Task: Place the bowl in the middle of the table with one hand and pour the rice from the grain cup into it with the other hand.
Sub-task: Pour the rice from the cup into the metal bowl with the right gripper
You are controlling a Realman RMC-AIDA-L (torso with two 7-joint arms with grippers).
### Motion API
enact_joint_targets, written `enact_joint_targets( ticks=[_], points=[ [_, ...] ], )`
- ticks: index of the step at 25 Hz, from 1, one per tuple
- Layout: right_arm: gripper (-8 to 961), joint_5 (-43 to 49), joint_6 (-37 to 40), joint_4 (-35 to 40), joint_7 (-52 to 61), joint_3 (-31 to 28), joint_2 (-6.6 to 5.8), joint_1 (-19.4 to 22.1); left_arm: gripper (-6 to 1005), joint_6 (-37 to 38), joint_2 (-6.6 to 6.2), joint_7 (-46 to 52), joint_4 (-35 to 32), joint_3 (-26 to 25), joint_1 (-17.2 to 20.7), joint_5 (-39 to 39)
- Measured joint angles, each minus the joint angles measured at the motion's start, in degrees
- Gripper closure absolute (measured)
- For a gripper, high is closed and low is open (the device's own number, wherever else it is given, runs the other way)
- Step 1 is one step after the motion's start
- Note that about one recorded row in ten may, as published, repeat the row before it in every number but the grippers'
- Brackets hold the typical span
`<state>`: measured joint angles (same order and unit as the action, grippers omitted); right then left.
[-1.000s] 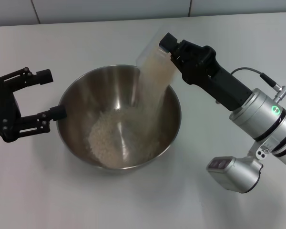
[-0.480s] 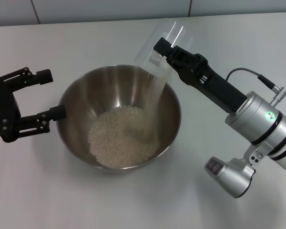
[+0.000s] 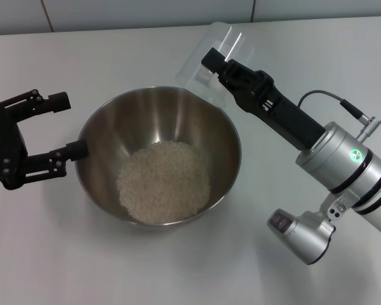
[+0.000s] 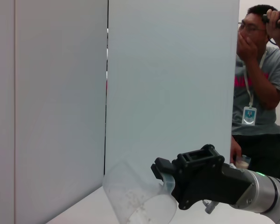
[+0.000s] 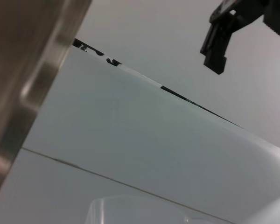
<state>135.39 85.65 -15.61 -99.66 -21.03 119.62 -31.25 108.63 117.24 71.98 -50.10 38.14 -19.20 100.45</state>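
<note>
The black right gripper [image 3: 211, 63] pinches the small clear plastic grain cup [image 3: 206, 56], tipped mouth-down over the far rim of the wide stainless-steel bowl [image 3: 101, 130]; its arm slants up from the near right. The pale rice [image 3: 164, 181] lies heaped inside the bowl. The black left gripper [image 3: 66, 124] hangs spread wide, one fingertip touching the bowl's left wall, above the white table [image 3: 63, 254].

Rice [image 3: 165, 181] in bowl [image 3: 108, 127]; cup [image 3: 203, 54] upended.
</note>
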Motion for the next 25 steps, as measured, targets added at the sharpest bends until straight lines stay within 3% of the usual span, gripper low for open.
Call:
enact_joint_targets(
  ticks=[9, 19, 25],
  points=[
    [935, -0.5, -0.08, -3.05, 7.53, -0.96, 0.0, 1.74, 187, 0.09, -0.07, -0.01, 0.05, -0.51, -0.03, 0.0],
    [934, -8.79, -4.04, -10.03, 24.16, -1.73, 0.02, 5.04, 186, 0.34, 0.06, 0.01, 0.13, -0.95, 0.37, -0.04],
    [934, -9.46, -3.98, -14.54, 39.77, -4.22, -0.12, 8.31, 187, 0.35, 0.23, 0.01, 0.11, -1.32, 0.56, -0.19]
  ],
)
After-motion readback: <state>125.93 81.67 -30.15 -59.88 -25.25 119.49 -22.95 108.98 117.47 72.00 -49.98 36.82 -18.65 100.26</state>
